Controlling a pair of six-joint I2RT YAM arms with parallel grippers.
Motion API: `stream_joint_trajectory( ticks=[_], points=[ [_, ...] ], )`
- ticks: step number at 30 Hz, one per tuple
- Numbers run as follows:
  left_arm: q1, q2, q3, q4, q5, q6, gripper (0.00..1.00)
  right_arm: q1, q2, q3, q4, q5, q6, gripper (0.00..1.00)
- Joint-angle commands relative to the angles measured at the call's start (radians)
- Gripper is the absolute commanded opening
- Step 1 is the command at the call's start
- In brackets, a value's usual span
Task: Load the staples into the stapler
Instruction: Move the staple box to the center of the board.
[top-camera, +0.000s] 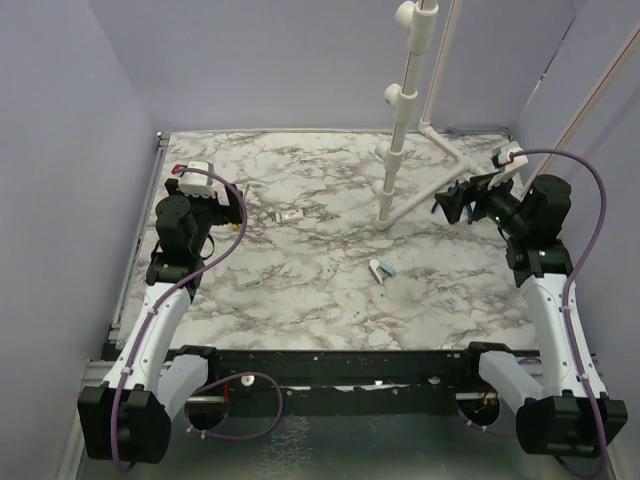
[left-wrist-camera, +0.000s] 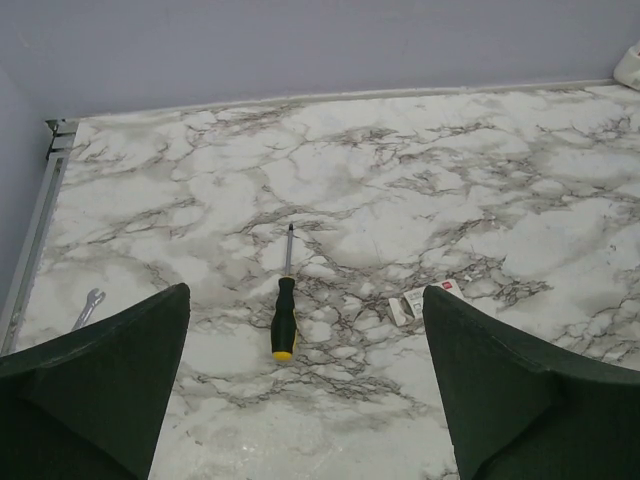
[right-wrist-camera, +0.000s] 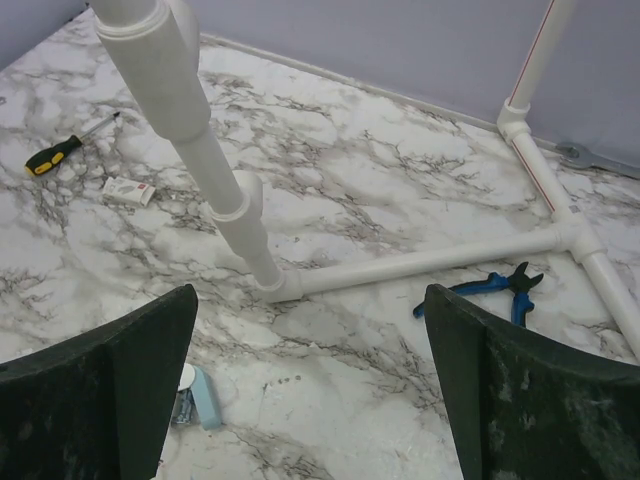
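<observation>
– Claws: right claw (right-wrist-camera: 308, 296) and left claw (left-wrist-camera: 305, 288) both gape, empty. Where's stapler (top-camera: 381, 269)?
– Centre, near-left of right claw, axis far-left to near-right; staples (top-camera: 248, 283) likely nearer left claw.

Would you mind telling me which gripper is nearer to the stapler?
Right. The right gripper hovers open just beyond the stapler, to its right. The left gripper is much farther off on the stapler's left, open and facing the screwdriver.

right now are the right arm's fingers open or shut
Open: the right wrist view shows the right fingers wide apart, with nothing gripped between them.
</observation>
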Motion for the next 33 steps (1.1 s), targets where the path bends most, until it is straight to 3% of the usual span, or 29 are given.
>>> stream_joint_trajectory(
  ticks=[1,16,20,22,25,30,33],
  points=[
    [0.008,0.007,-0.016,0.003,0.010,-0.008,0.99,-0.002,0.003,-0.016,-0.002,-0.030,-0.018,1.00],
    [0.012,0.000,-0.002,-0.006,-0.046,-0.028,0.99,-0.003,-0.010,-0.024,0.017,0.017,-0.036,1.00],
    [0.013,0.002,0.043,-0.055,-0.031,-0.021,0.99,-0.002,-0.002,-0.007,-0.022,-0.111,-0.095,1.00],
    [0.012,0.009,0.053,-0.071,0.022,0.009,0.99,-0.001,0.001,0.007,-0.071,-0.191,-0.141,1.00],
    [0.012,0.026,0.059,-0.103,0.192,0.106,0.99,0.016,0.006,0.015,-0.148,-0.195,-0.226,1.00],
    [0.009,0.073,0.077,-0.249,0.410,0.283,0.99,0.140,0.003,-0.031,-0.308,-0.089,-0.460,1.00],
    [0.008,0.088,0.094,-0.386,0.452,0.442,0.99,0.235,-0.009,-0.109,-0.334,-0.004,-0.544,1.00]
  ],
)
